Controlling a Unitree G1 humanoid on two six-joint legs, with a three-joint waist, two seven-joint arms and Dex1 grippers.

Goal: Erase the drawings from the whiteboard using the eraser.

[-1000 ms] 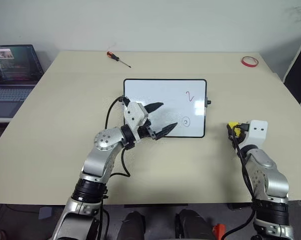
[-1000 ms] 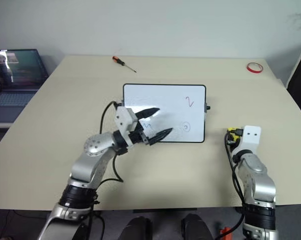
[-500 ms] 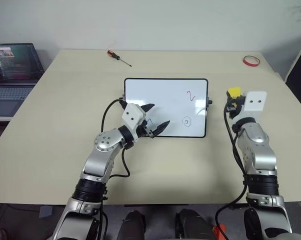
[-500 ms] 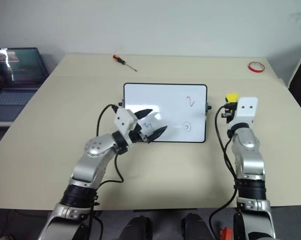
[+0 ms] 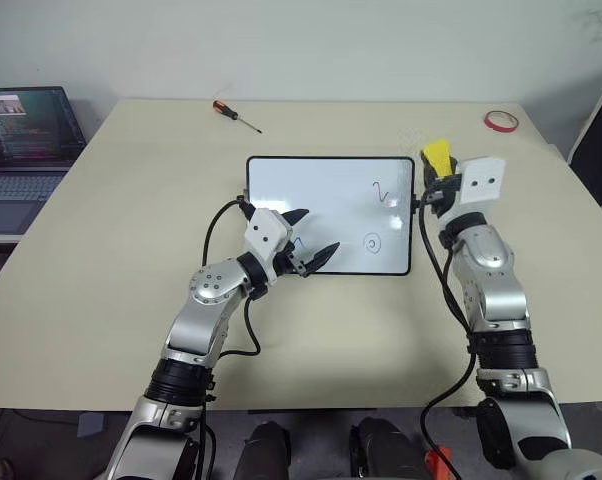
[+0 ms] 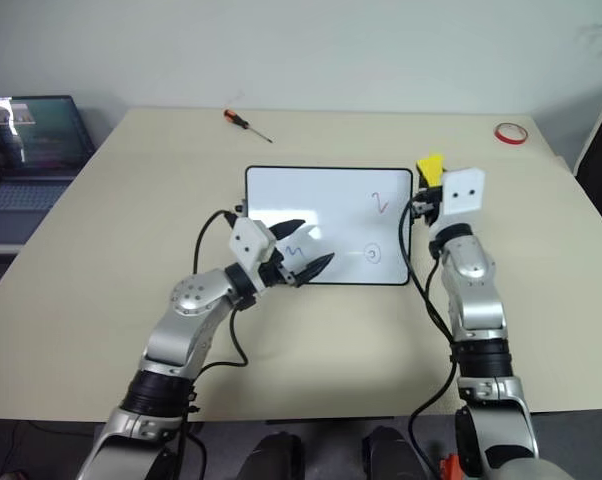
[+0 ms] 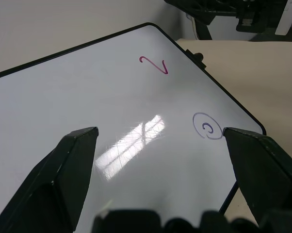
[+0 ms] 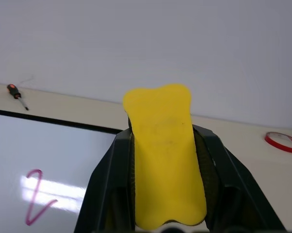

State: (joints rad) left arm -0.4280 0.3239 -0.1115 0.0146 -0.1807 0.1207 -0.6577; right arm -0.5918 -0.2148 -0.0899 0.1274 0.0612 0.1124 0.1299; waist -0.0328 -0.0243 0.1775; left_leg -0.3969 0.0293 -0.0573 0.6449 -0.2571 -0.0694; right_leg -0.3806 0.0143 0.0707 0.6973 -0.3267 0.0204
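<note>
Whiteboard [image 5: 330,213] lies flat mid-table [image 5: 131,300], bearing a red squiggle [image 5: 382,192], a blue wavy line [image 6: 295,251] and a purple circle [image 5: 372,242]. Right hand [image 5: 436,170] hangs just beside its right edge, clamped on the yellow eraser [image 8: 164,155]. Left hand [image 5: 314,236] hovers over the board's near-left part, fingers spread, holding nothing.
</note>
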